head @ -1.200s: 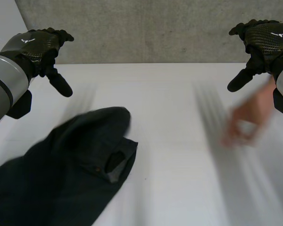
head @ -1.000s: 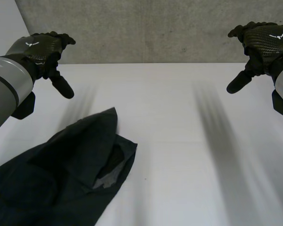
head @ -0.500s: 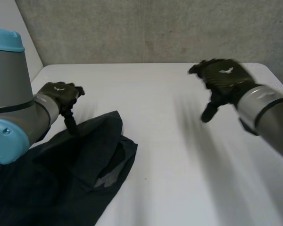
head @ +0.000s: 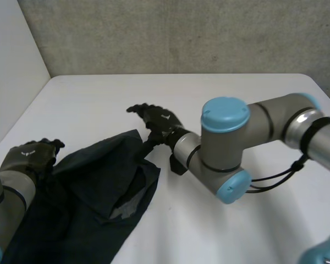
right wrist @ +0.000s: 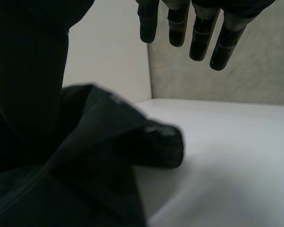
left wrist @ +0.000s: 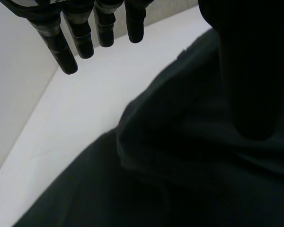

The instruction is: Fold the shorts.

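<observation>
Shorts [head: 88,192] are piled up at the table's [head: 236,88] near-left corner, and the right arm [head: 220,148] stretches across the middle, so that way's blocked. Open room along the far edge and far-left corner.

The shorts [head: 93,192] are plain dark navy with a grey inner patch. The table [head: 253,99] is white. The left hand [head: 27,157] and right hand [head: 159,122] are black with white logos. The wall [head: 181,33] is mottled grey.

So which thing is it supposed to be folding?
Start at the white table, on the robot's left side. The shorts lie crumpled between the left hand and the right hand. Unlike those stiff black hands, they are soft, dark cloth.
</observation>
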Motion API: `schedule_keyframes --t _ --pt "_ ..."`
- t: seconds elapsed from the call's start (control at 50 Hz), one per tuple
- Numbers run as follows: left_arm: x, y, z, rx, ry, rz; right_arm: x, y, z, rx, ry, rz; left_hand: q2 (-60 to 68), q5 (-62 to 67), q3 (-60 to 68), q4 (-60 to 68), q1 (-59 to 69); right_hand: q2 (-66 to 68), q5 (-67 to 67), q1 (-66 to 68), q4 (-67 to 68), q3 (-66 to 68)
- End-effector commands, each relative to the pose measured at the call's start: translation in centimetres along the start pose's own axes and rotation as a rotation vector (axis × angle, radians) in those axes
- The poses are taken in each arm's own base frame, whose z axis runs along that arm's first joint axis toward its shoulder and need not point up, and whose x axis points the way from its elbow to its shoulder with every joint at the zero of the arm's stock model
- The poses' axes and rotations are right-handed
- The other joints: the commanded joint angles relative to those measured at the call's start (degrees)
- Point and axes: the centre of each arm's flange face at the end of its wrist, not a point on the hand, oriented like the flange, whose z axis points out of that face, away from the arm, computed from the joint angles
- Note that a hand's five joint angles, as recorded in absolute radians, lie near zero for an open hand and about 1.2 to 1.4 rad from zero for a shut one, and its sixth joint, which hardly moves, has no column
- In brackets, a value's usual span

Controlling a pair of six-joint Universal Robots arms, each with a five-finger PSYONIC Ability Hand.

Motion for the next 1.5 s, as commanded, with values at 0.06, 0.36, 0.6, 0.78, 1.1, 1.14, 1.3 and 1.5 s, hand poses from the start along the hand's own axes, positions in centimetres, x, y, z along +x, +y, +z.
schedule_keyframes --t 0.06,0.36,0.6,0.78,1.1,1.14,1.3,1.5 --pt "0.2 0.8 -0.1 -0.019 0.004 0.011 -0.8 3.6 2.6 -0.038 -0.072 0.063 2.50 -0.04 2.15 0.88 2.92 1.80 1.35 4.93 0.76 2.24" --pt "1.1 1.2 2.7 0.048 -0.006 0.005 -2.4 -1.1 1.0 0.003 -0.074 -0.095 6.03 3.49 5.67 4.41 6.45 67.69 67.23 70.81 66.64 68.13" --pt "1.6 0.8 5.9 0.063 -0.073 0.015 -3.9 -7.1 -4.8 0.100 0.122 -0.572 38.63 36.09 38.27 37.01 39.05 67.69 67.23 70.81 66.64 68.13" --pt "2.2 -5.7 1.2 0.312 -0.034 0.166 -4.5 -9.9 -7.7 0.189 0.215 -0.659 69.10 66.56 68.74 67.48 69.52 67.69 67.23 70.81 66.64 68.13" --pt "0.0 -17.8 -12.3 0.733 -0.002 0.354 -8.7 -20.7 -16.7 0.455 0.294 -0.847 69.93 67.39 69.58 68.31 70.35 67.69 67.23 70.81 66.64 68.13" --pt "-0.5 -18.6 -13.5 0.760 -0.003 0.349 -9.4 -21.7 -18.1 0.486 0.300 -0.856 69.93 67.39 69.58 68.31 70.35 67.69 67.23 70.81 66.64 68.13" --pt "-1.8 -20.0 -18.1 0.841 0.048 0.354 -11.3 -24.8 -23.5 0.550 0.330 -0.874 69.93 67.39 69.58 68.31 70.35 67.69 67.23 70.81 66.64 68.13" --pt "-1.2 -19.1 -17.6 0.808 0.095 0.380 -10.0 -24.9 -24.7 0.483 0.382 -0.879 69.93 67.39 69.58 68.31 70.35 67.69 67.23 70.81 66.64 68.13"
